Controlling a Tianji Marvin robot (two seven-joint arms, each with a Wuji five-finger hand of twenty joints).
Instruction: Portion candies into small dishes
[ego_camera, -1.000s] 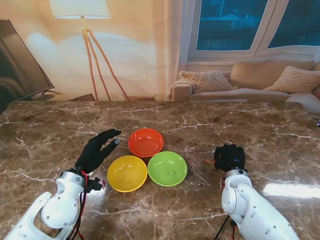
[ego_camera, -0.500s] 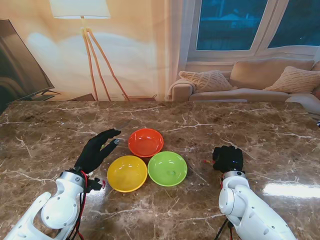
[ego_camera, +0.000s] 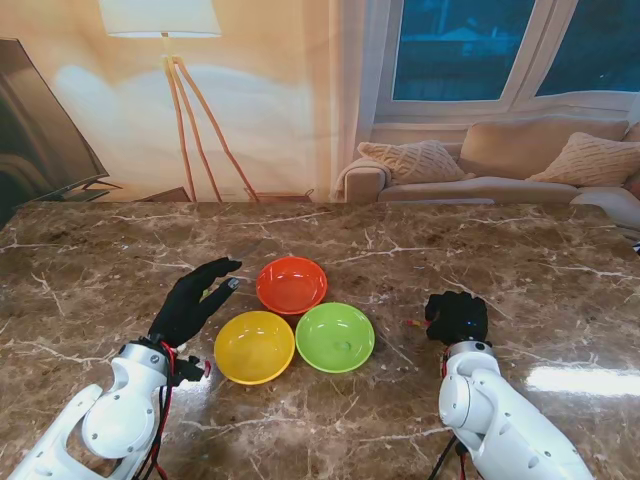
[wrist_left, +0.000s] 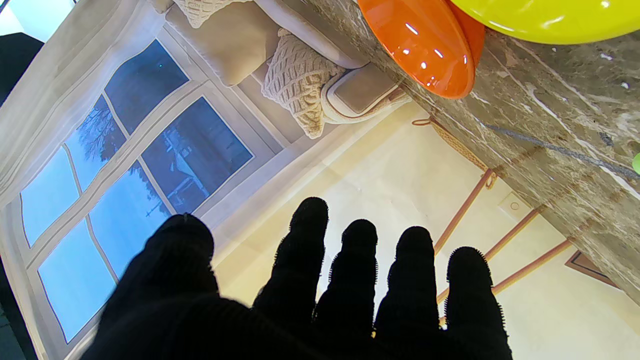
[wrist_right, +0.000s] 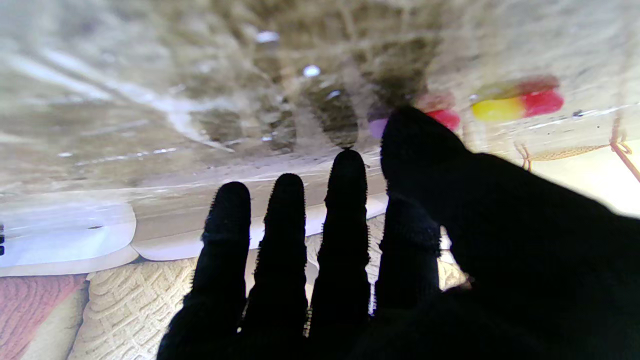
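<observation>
Three small dishes sit together mid-table: an orange dish (ego_camera: 291, 284) farthest from me, a yellow dish (ego_camera: 254, 346) and a green dish (ego_camera: 335, 337) nearer. All three look empty. My left hand (ego_camera: 195, 300) hovers open to the left of the orange dish, fingers straight. The left wrist view shows the orange dish (wrist_left: 425, 45) and the yellow dish (wrist_left: 550, 17) from the side. My right hand (ego_camera: 458, 316) lies palm down, right of the green dish. Beyond its thumb (wrist_right: 415, 135) lie a purple candy (wrist_right: 377, 127), a red candy (wrist_right: 442, 119) and a yellow-and-red candy (wrist_right: 515, 104). The right hand holds nothing.
The brown marble table (ego_camera: 520, 260) stretches wide around the dishes. A bright light patch (ego_camera: 580, 378) lies on it at the right. Beyond the far edge stand a floor lamp (ego_camera: 165, 60) and a sofa (ego_camera: 500, 160).
My right hand has crept slightly left, toward the green dish. My left hand and the dishes have not moved.
</observation>
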